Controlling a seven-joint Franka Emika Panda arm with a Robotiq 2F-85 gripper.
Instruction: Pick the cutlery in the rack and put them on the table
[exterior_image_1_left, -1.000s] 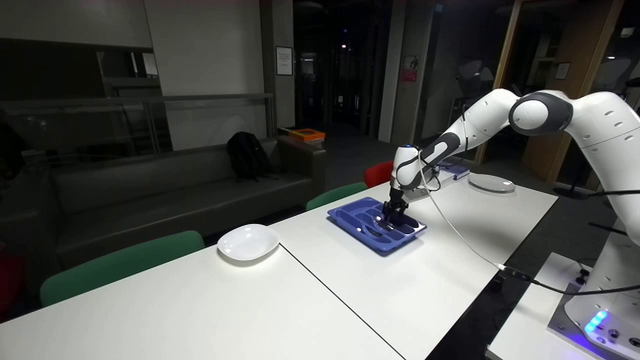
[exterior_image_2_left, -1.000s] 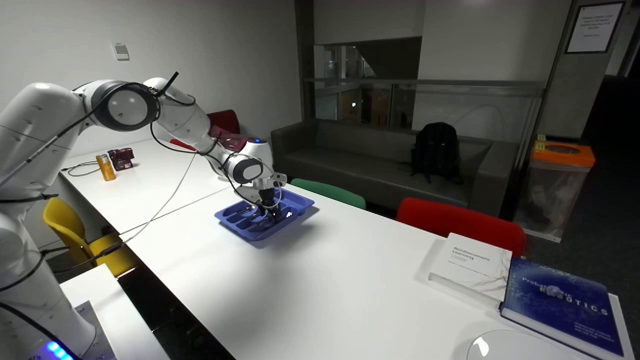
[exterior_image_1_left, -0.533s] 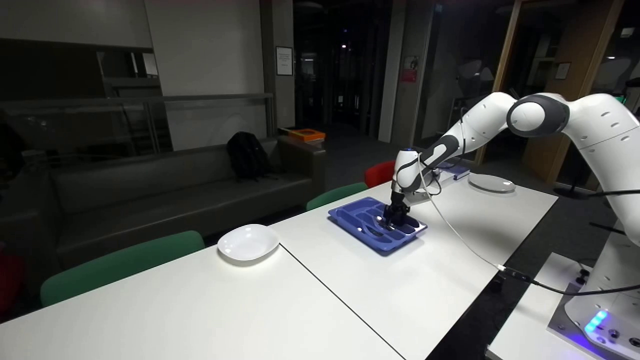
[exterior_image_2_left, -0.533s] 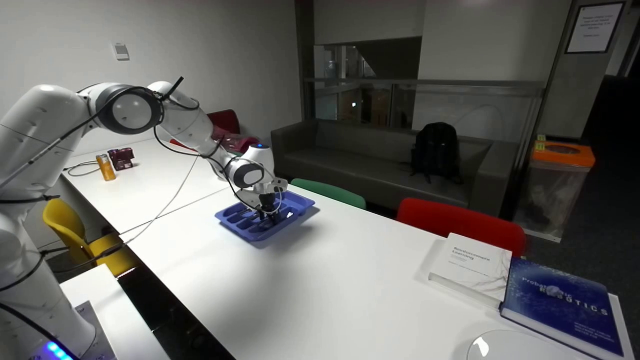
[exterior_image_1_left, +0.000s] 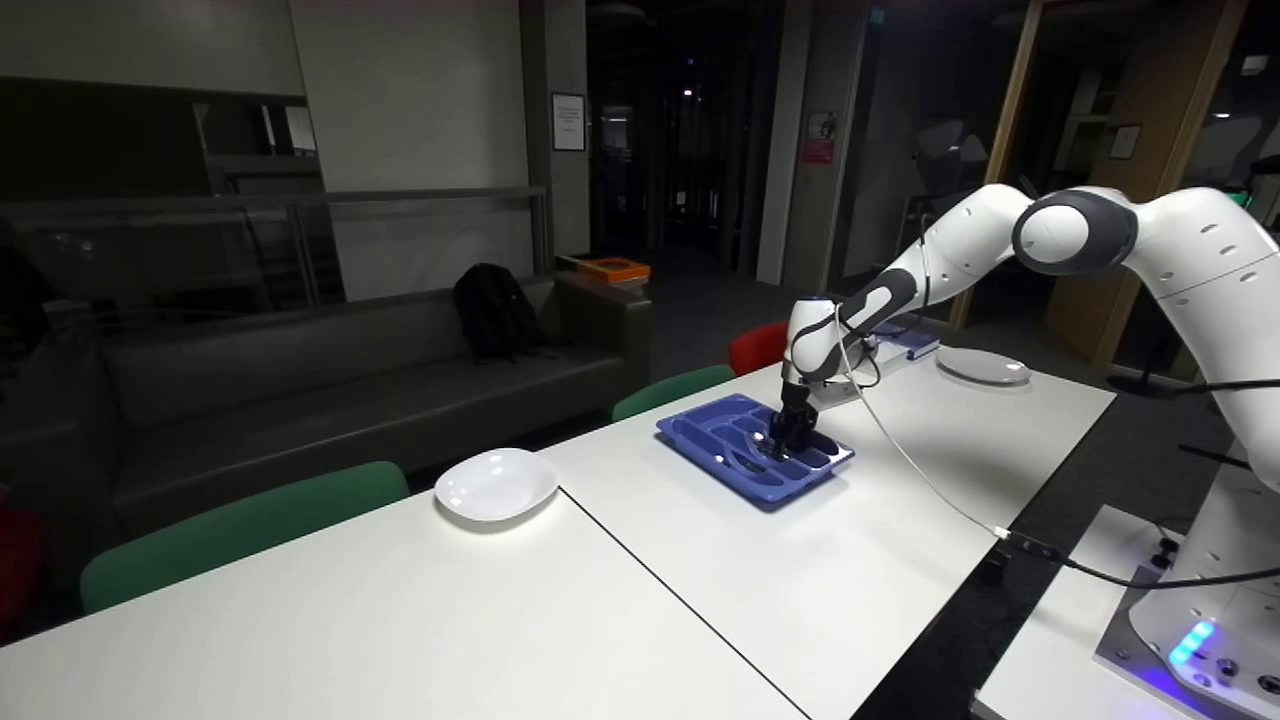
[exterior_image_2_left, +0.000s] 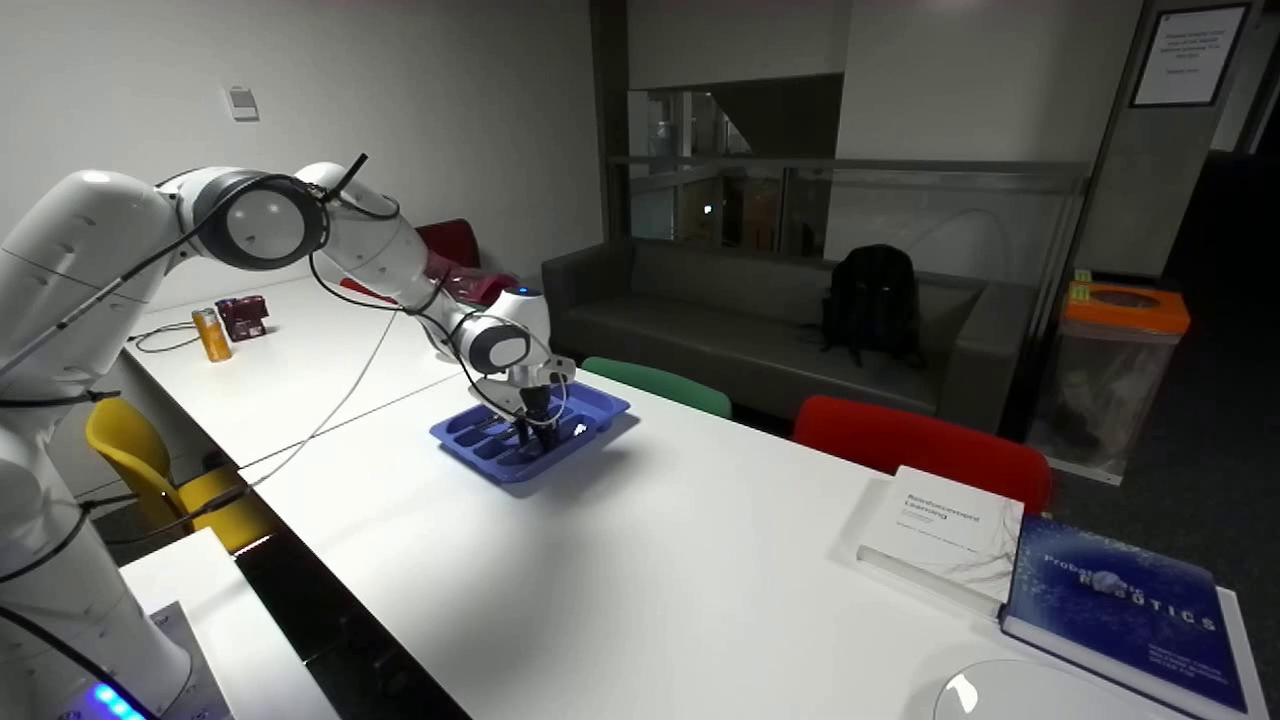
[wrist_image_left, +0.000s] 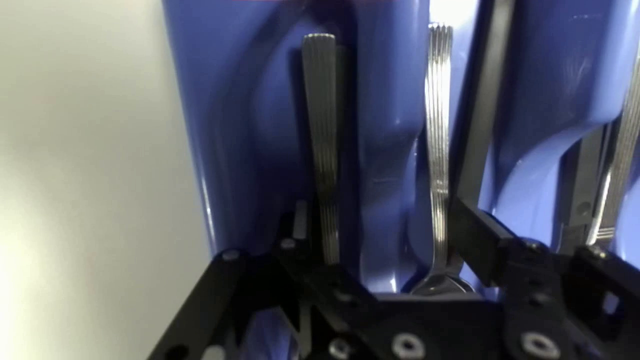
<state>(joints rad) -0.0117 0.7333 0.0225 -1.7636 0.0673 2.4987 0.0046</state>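
The blue rack lies on the white table, with cutlery in its compartments. My gripper is lowered into it, fingers down, as both exterior views confirm. In the wrist view the jaws stand open and apart. Between them are a ribbed handle in the outer compartment, the blue divider, and a second ribbed handle across it. The right finger is close beside that second handle; contact cannot be told. A flat dark utensil passes behind this finger. The lower ends of the cutlery are partly hidden by the gripper.
A white bowl-like plate rests near the table seam, and a flat plate lies at the table's far end. Two books, one white and one blue, lie near the chairs. An orange can stands on the adjoining table section.
The arm has sunk slightly, bringing my gripper lower into the rack; over the last half second it has hardly moved. The jaws have drawn somewhat closer together. Rack and plates stay put.
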